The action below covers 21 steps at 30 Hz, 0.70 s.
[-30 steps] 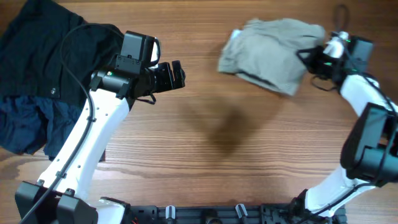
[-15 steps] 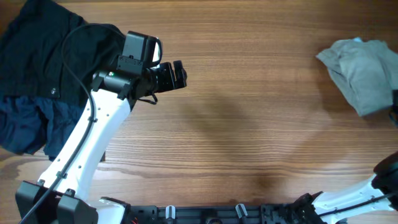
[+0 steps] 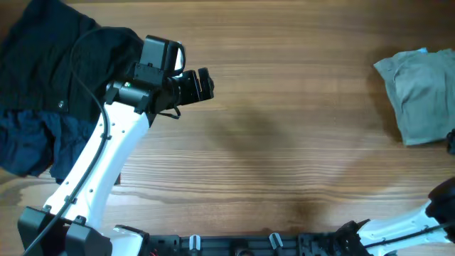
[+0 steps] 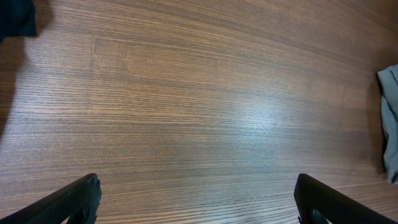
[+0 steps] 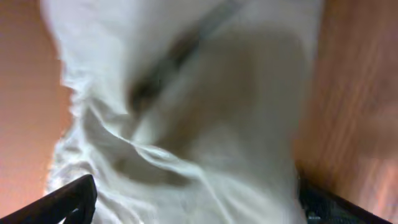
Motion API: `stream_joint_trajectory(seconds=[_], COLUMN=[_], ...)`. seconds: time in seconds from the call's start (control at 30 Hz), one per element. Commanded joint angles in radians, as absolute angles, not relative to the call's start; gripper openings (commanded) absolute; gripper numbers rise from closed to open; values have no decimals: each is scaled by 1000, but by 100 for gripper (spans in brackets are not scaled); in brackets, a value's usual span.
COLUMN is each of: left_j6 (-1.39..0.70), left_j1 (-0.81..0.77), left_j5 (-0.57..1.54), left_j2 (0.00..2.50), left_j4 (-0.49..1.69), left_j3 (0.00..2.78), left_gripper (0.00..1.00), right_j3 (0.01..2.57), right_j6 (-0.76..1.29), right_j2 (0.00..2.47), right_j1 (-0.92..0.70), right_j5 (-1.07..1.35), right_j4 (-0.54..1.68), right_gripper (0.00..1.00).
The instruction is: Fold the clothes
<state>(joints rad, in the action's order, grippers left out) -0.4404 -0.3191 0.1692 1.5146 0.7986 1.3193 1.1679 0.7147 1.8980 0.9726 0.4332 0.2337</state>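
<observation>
The clothes [image 3: 419, 96], a wrinkled pale khaki-grey bundle, lie at the table's far right edge, partly cut off by the frame. They show as a sliver [image 4: 390, 124] at the right of the left wrist view. In the right wrist view the blurred cloth [image 5: 186, 112] fills the picture, and my right gripper [image 5: 196, 205] stands open over it, fingers [image 5: 62, 202] far apart. Overhead, only part of the right arm [image 3: 451, 142] shows. My left gripper [image 3: 206, 85] hovers open over bare wood at the left, far from the clothes, its fingers [image 4: 74, 199] wide apart with nothing between them.
A black garment [image 3: 50, 57] and a navy blue one [image 3: 28, 142] are heaped at the table's left side, behind the left arm. The black one's corner [image 4: 15, 18] shows in the left wrist view. Wooden tabletop [image 3: 298, 142] spans the middle.
The clothes went from the upper middle of the table to its far right edge. The right arm swung partly out of the overhead view and its gripper opened. The left arm held still.
</observation>
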Motion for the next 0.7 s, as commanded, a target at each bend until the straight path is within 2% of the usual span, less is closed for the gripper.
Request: stream_joint_trajectory(seconds=[0.0,0.07,0.2,0.23,0.27,0.3,0.33,0.37,0.4,0.67], left_j6=[-453,-453,-453,-453,-453,-453,-453,-453,-453,-453], left_j1=[-324,-324,-324,-324,-324,-324,-324,-324,-324,-324], left_j5=[167,167,167,167,167,167,167,167,167,167], left_j2=[1515,1515,1515,1515,1515,1515,1516,1518,1519,1521], left_j4=[793,793,794,794,794,794,794,794,795,798], left_j3=[1316,1316,1316,1316,1314,1314,1312,1312,1311,1308], left_gripper=[100,100,100,100,100,100,100,100,100,100], right_j3=[1182,1182,1182,1182,1182,1182,1182,1182,1182,1180], right_j6=[764,759,707,684,661,638,598,566,550,341], right_j2=[1798,1732,1556,1527,1500,1468,1446,1441,1442,1586], right_j1=[978,978,969,965,959,945,926,905,888,710], right_j5=[322,258,275,284,288,300,329,352,359,361], right_j4=[369,482,606,609,607,595,568,538,525,202], right_gripper=[100,100,100,98,92,81,57,19,4,4])
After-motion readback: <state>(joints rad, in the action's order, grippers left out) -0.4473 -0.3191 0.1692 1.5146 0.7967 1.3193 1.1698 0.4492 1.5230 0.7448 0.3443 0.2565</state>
